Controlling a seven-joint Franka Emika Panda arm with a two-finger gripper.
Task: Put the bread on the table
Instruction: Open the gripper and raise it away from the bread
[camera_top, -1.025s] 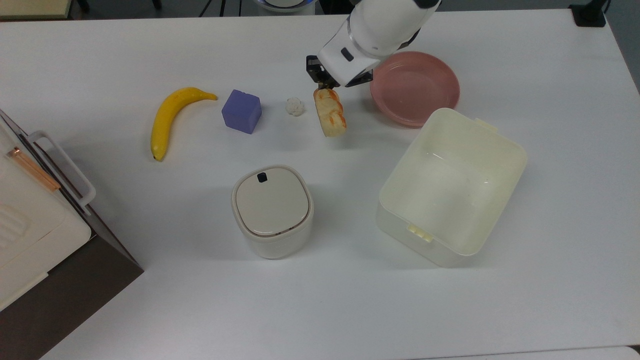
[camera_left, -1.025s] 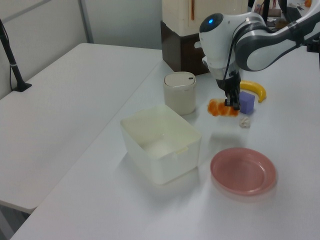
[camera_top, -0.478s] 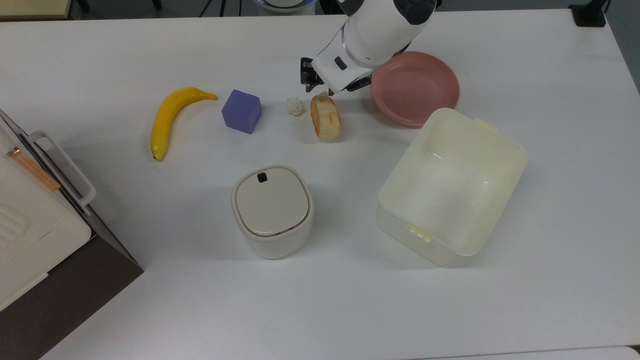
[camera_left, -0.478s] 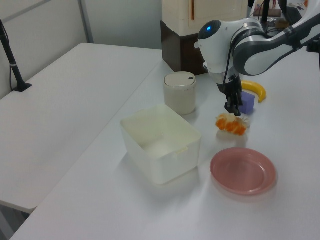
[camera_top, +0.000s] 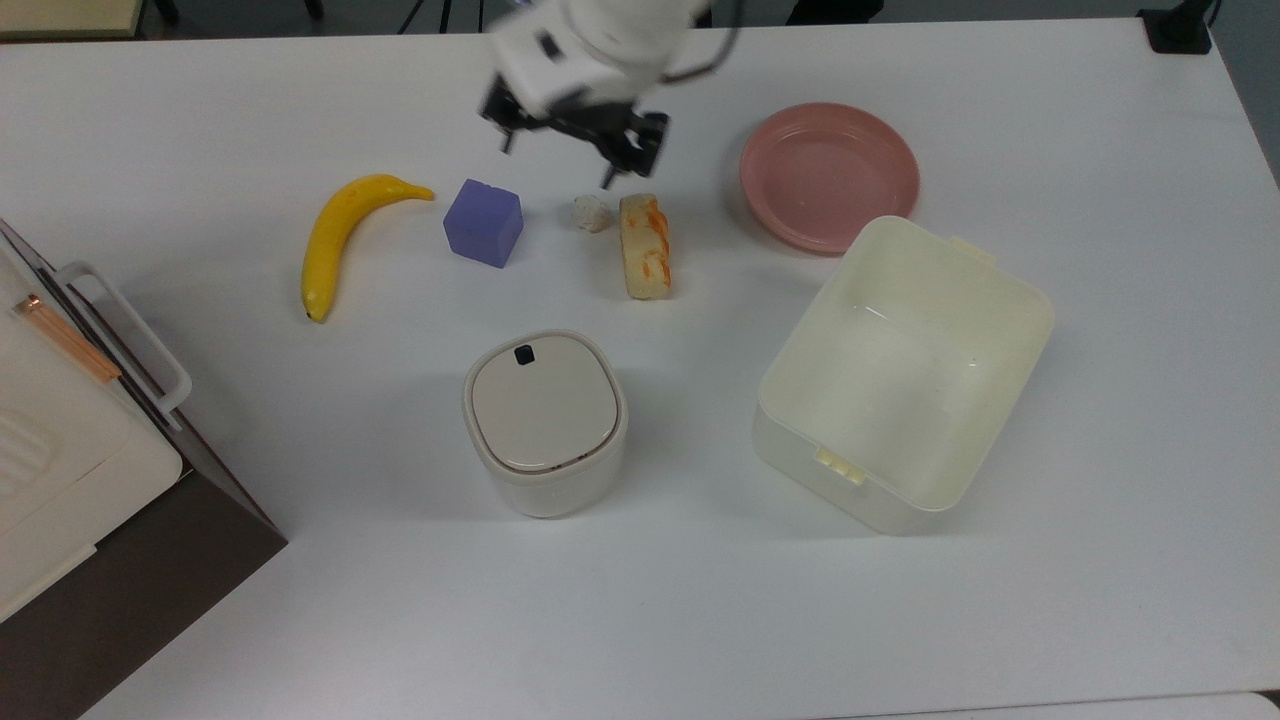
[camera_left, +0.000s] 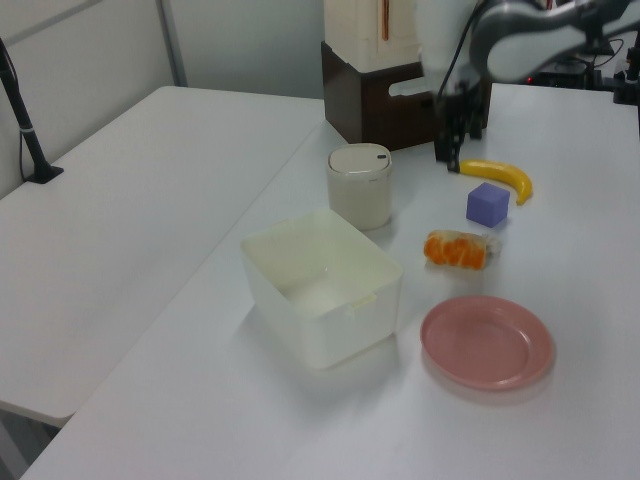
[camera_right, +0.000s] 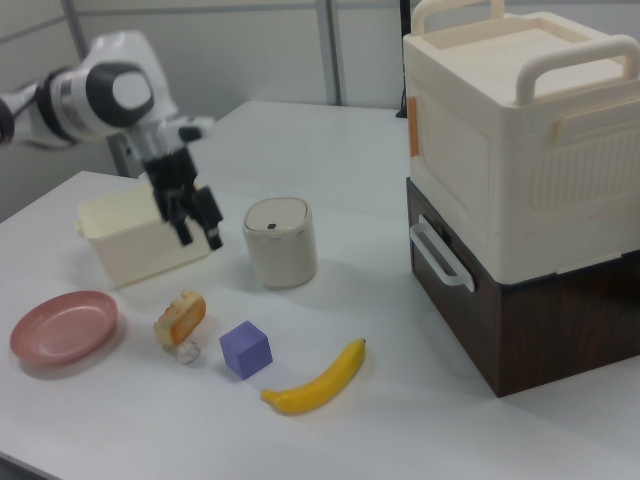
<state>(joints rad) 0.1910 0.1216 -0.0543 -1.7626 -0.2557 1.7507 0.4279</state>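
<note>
The bread (camera_top: 645, 245), a pale-yellow slice with orange patches, lies flat on the white table (camera_top: 300, 600), between a small white lumpy ball (camera_top: 591, 212) and a pink plate (camera_top: 829, 175). The left view has the bread (camera_left: 458, 250) beside a purple cube, and in the right view the bread (camera_right: 181, 317) sits near the plate. My gripper (camera_top: 567, 150) hangs open and empty above the table, up and to the top view's left of the bread. The right view shows the gripper (camera_right: 198, 235) well above the bread, fingers spread, and in the left view the gripper (camera_left: 452, 152) is lifted beyond the cube.
A purple cube (camera_top: 484, 222) and a banana (camera_top: 340, 235) lie to the top view's left of the bread. A lidded cream canister (camera_top: 545, 420) and an open cream box (camera_top: 800, 440) stand nearer the front. A cream-and-brown cabinet (camera_top: 60, 440) fills the top view's left edge.
The gripper let go of the bread, which dropped and now lies flat on the table. The arm rose and swung to the top view's left, fingers wide apart.
</note>
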